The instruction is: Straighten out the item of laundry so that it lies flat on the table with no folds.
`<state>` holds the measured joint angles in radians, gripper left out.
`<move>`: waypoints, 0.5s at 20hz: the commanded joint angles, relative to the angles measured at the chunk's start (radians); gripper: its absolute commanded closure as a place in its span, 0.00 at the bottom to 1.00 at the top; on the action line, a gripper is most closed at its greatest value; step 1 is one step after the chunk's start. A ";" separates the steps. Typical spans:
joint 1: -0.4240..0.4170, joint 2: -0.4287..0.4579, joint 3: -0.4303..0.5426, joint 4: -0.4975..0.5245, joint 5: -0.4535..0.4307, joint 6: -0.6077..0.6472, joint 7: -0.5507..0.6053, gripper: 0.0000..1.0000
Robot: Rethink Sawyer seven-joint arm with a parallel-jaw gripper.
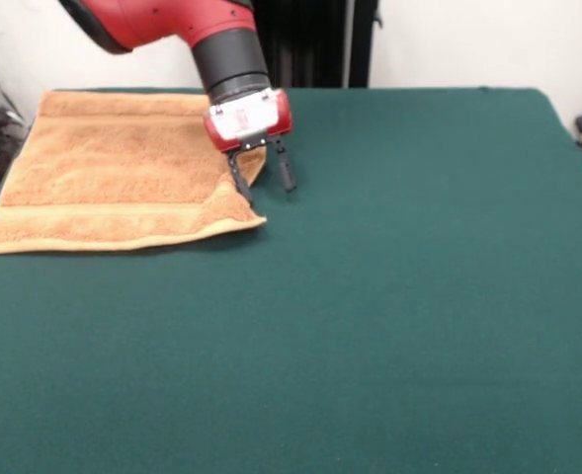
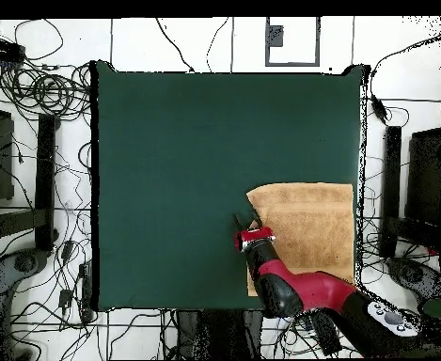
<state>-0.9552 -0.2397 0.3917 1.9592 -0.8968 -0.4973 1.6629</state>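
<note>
**Towel at table corner, gripper spread at its folded edge**

Towel lies on the table, orange-tan terry, tucked into 1 corner of the green cloth. In the front view it reaches the table's far edge and its left edge; the rest of the table, to the towel's right and in front of it, is bare green.

Most of the towel lies flat. A woven band stripe runs along its near edge. The right-hand edge is not straight: near the near-right corner the cloth is raised and turned in on itself, making 1 diagonal fold (the corner itself comes to a low point on the felt).

Arm comes down from above, red with a black section, ending in a red-and-white wrist block. Gripper hangs just over the towel's right edge, at the fold. Its 2 dark fingers are spread apart, nothing between them. One finger sits against the raised cloth at the fold; the other stands over bare felt just beside the towel. Whether the tips touch the table I cannot tell.

Overhead view agrees: towel against the table edge, with the gripper at the towel's inner side, where the outline is slanted.
</note>
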 commanded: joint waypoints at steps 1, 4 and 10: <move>-0.017 0.024 0.070 -0.179 -0.014 0.219 0.139 0.00; -0.090 0.095 0.156 -0.169 -0.043 0.277 0.165 0.00; -0.191 0.300 0.279 -0.141 -0.009 0.365 0.200 0.00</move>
<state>-1.1129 -0.1542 0.5290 1.9625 -0.9266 -0.4017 1.6627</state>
